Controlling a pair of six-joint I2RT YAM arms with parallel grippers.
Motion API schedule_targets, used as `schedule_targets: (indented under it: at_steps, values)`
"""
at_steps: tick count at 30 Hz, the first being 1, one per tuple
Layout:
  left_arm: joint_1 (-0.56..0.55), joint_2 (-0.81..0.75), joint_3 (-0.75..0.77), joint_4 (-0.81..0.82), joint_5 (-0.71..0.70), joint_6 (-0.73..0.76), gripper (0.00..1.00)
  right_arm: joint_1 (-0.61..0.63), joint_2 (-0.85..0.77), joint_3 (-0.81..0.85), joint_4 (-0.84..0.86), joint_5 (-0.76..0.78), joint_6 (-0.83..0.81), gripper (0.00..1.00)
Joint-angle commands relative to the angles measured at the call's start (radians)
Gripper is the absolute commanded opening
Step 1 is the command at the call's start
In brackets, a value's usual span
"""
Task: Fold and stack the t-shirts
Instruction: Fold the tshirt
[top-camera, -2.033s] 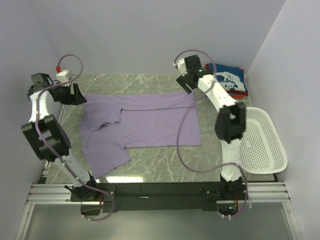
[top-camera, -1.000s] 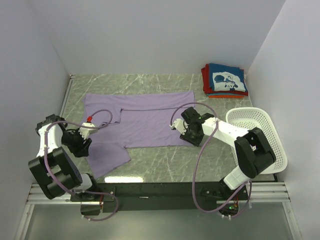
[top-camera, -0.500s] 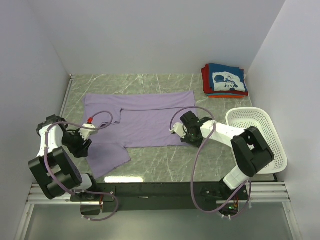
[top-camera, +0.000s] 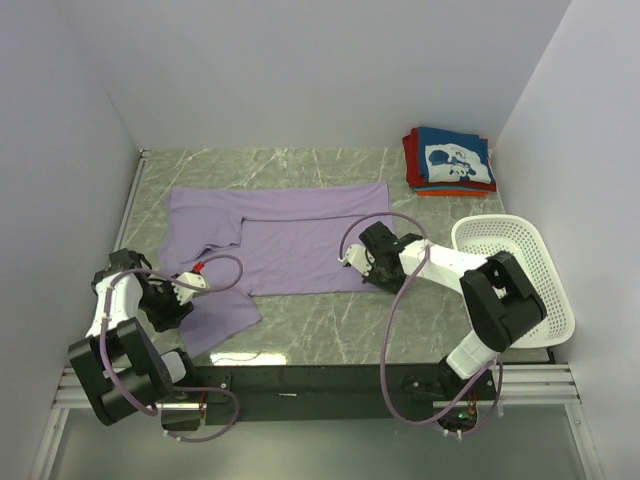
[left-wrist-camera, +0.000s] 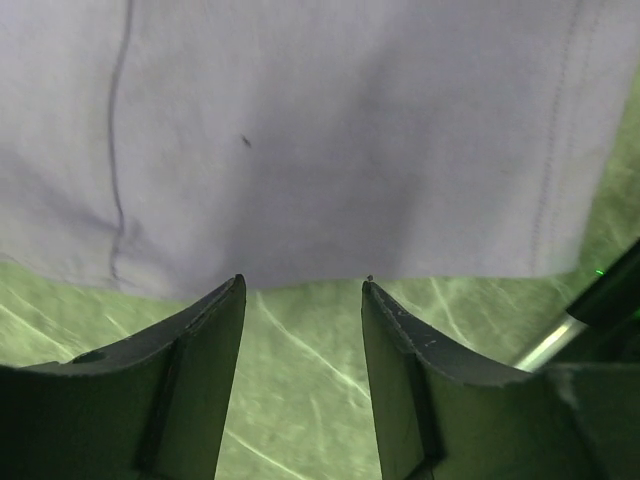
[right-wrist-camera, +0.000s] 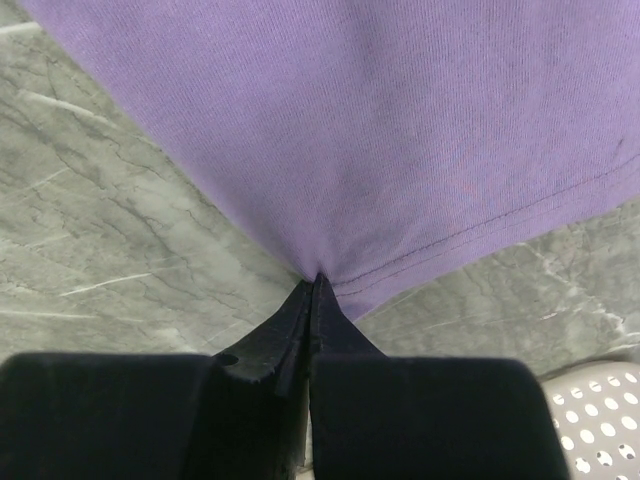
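Purple t-shirt (top-camera: 300, 245) lies long from 9 to 3 o'clock. Right pincer (right-wrist-camera: 314, 285) pinches its near hem tight. Left pincer (left-wrist-camera: 303, 295) is open, cloth edge just at its 12 o'clock.

There is one white basket (top-camera: 500, 222) on one table (top-camera: 330, 320). Left of the basket lies one purple t-shirt (top-camera: 300, 240). Beyond the basket sits one stack of folded t-shirts (top-camera: 450, 160), at least three: one navy on top, with red and orange layers beneath. There are two robot arms, the left arm (top-camera: 105, 310) and the right arm (top-camera: 445, 262).
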Motion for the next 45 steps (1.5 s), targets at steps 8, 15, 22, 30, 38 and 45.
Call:
schedule_targets:
  at_steps: [8, 15, 22, 30, 38, 45]
  values:
    - [-0.107, 0.097, -0.056, 0.168, 0.013, -0.031, 0.51, -0.002, 0.038, 0.019, -0.003, -0.039, 0.015, 0.0]
    - [-0.119, 0.107, -0.056, 0.141, -0.031, -0.009, 0.15, -0.006, 0.03, 0.024, -0.017, -0.04, 0.012, 0.0]
    - [-0.115, 0.045, 0.046, -0.052, -0.001, 0.006, 0.01, -0.025, -0.031, 0.008, -0.049, -0.047, -0.002, 0.0]
    - [-0.07, 0.119, 0.276, -0.235, 0.079, -0.04, 0.01, -0.077, -0.1, 0.027, -0.109, -0.057, -0.054, 0.0]
    - [-0.058, 0.267, 0.502, -0.25, 0.153, -0.138, 0.01, -0.14, -0.024, 0.161, -0.162, -0.065, -0.114, 0.0]
    - [-0.072, 0.418, 0.743, -0.275, 0.23, -0.265, 0.01, -0.195, 0.078, 0.344, -0.241, -0.067, -0.166, 0.0]
